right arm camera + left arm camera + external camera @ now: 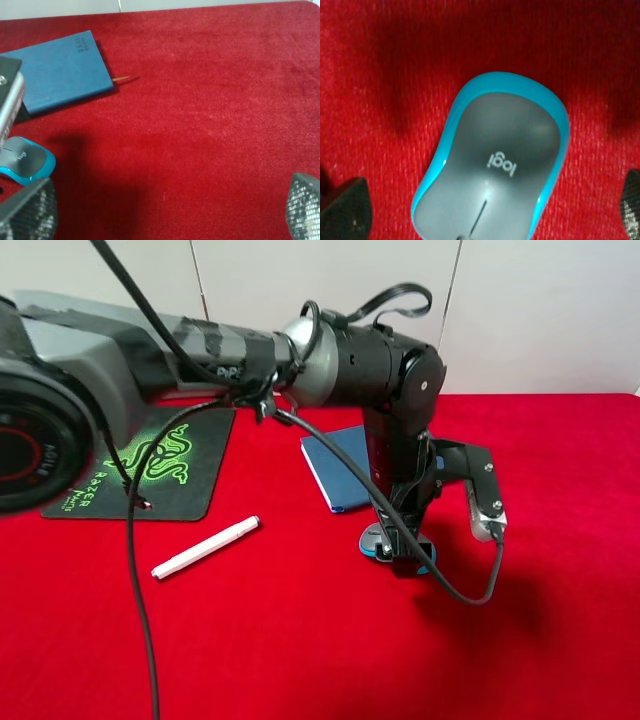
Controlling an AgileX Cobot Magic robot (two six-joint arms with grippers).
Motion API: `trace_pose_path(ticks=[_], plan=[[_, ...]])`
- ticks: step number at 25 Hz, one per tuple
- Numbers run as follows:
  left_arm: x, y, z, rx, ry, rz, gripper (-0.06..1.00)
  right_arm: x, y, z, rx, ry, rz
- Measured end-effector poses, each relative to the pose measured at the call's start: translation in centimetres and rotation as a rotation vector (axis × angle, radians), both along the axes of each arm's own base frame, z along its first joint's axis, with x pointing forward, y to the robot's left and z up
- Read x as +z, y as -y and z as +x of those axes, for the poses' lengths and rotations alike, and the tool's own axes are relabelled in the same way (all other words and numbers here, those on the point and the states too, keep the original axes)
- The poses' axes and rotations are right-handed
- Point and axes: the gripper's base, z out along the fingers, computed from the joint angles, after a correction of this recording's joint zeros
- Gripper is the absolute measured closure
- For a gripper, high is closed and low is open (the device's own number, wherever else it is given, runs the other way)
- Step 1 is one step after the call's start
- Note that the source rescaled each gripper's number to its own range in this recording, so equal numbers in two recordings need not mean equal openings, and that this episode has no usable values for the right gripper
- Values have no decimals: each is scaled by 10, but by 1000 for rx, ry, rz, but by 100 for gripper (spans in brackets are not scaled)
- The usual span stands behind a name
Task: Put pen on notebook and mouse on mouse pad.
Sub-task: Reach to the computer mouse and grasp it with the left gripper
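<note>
Near edge: The red cloth [320,670] ran bare along the front of the table, crossed only by a black cable [140,630] at 7 o'clock in the high view.
Open room: Bare cloth lay from 3 to 6 o'clock of the mouse [500,170].
Pen: The white pen [205,547] lay flat on the cloth at 9 o'clock of the mouse, well apart from it. It touched neither book nor pad.
Left gripper: The left gripper [400,558] hung straight down over the mouse. Its fingers [345,210] were spread wide, one on each side, with cloth showing between them and the shell. It held nothing.
Mouse: It had a grey top marked "logi" and a teal rim, and sat on the cloth, off the pad.
Right gripper: The right gripper [167,212] was spread wide and empty above bare cloth.
Notebook: The dark blue notebook [335,465] lay closed at 11 o'clock of the mouse, near it. A thin ribbon [125,78] stuck out onto the cloth.
Mouse pad: The black mouse pad [170,465] with a green snake logo lay at 10 o'clock, partly under the arm.
Far edge: The cloth ended at a pale wall [540,310] at 12 o'clock.
</note>
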Motion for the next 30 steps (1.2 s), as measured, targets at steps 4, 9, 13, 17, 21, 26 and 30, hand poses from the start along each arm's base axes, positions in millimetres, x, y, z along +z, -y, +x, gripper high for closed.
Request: trace_pose_path(ticks=[4,9,13,17,21,26,30], plan=[[-10,2,2,-8,7,-4,-6,0,0,0,0,0,0],[-10,4,4,-10,28,-30,-6,0,0,0,0,0,0],[-17,4,4,-11,19,-17,-6,0,0,0,0,0,0],[-27,3,2,-13,-3,14,-6,0,0,0,0,0,0],[-27,1,3,-20,5,29,-3,0,0,0,0,0,0],[-27,1,3,-25,10,38,21,0,0,0,0,0,0],[-28,0,3,-26,10,42,42,0,0,0,0,0,0]])
